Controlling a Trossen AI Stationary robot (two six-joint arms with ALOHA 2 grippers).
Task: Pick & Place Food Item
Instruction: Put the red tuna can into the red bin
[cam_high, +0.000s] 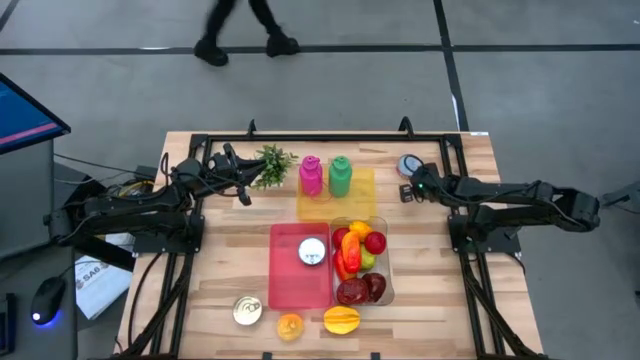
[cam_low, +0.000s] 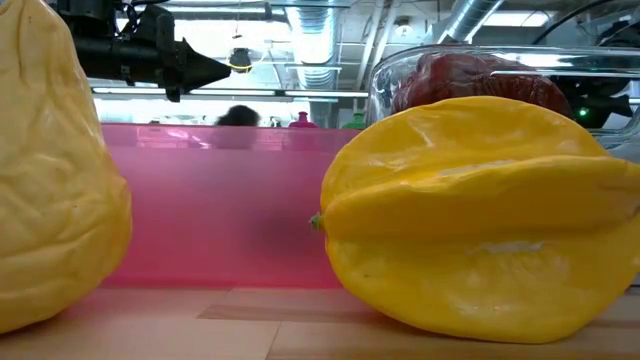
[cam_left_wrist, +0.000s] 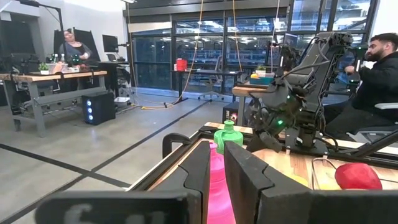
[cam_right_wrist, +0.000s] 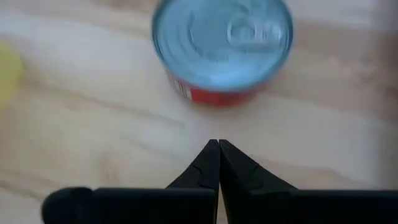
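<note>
Yellow starfruit (cam_low: 480, 215) filled the low view, lying before the pink tray (cam_high: 298, 266). Only the right wrist view showed the right gripper (cam_right_wrist: 217, 144) pinched together beside a red-banded tin (cam_right_wrist: 222, 45) — no readable label. The left gripper (cam_high: 244, 196) hovered near the plant (cam_high: 272, 164), fingers nearly together, empty.

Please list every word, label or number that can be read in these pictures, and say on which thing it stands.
None can be read with certainty.
Paper sheet beside the table: dark print, too small to read.
Red can: a strip of label shows, too blurred to read.
Pink bottle and green bottle: no text shows.
</note>
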